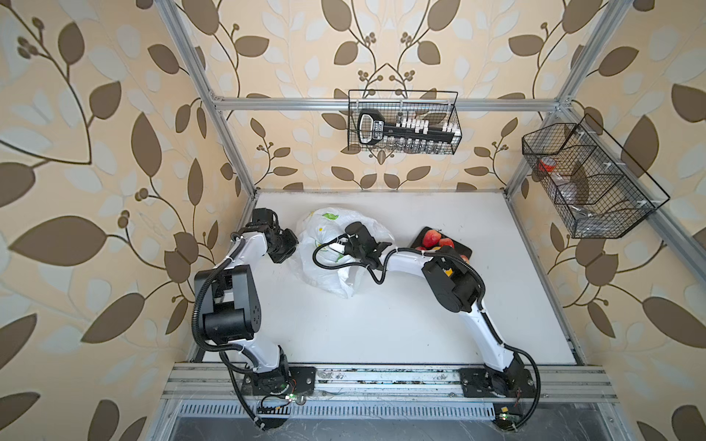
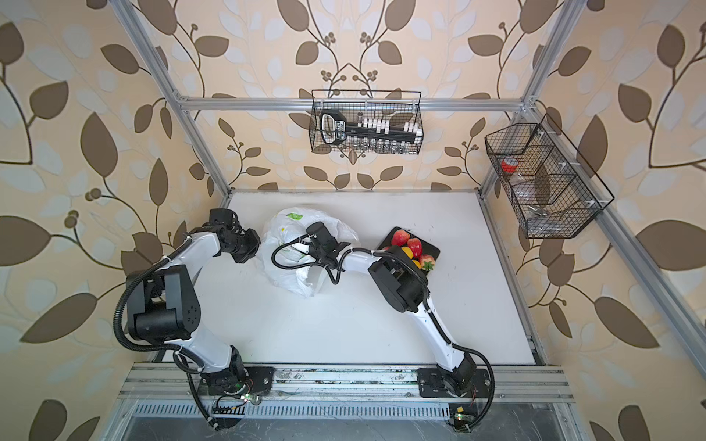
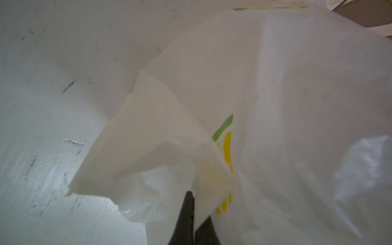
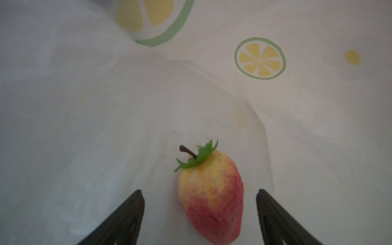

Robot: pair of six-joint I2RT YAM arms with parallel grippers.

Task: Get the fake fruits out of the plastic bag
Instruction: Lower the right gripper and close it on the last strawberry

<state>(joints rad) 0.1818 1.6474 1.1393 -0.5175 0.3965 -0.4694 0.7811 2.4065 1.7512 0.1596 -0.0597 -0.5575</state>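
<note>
Lab cell, aluminium frame (leaf wallpaper)

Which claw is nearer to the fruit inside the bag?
Right. The right claw, open, straddles the fruit inside the bag. The left claw is shut on the bag's edge, outside it.

The left arm folds at centre left in both top views, its left gripper pinched tight on the plastic bag. The right arm stretches toward frame centre, the right gripper spread wide.

Surface free at 6 o'clock
The plastic bag blocks 11 o'clock, the tray 1 o'clock; inside the bag, gaps flank the fake fruit between the spread jaws of the right end effector.
</note>
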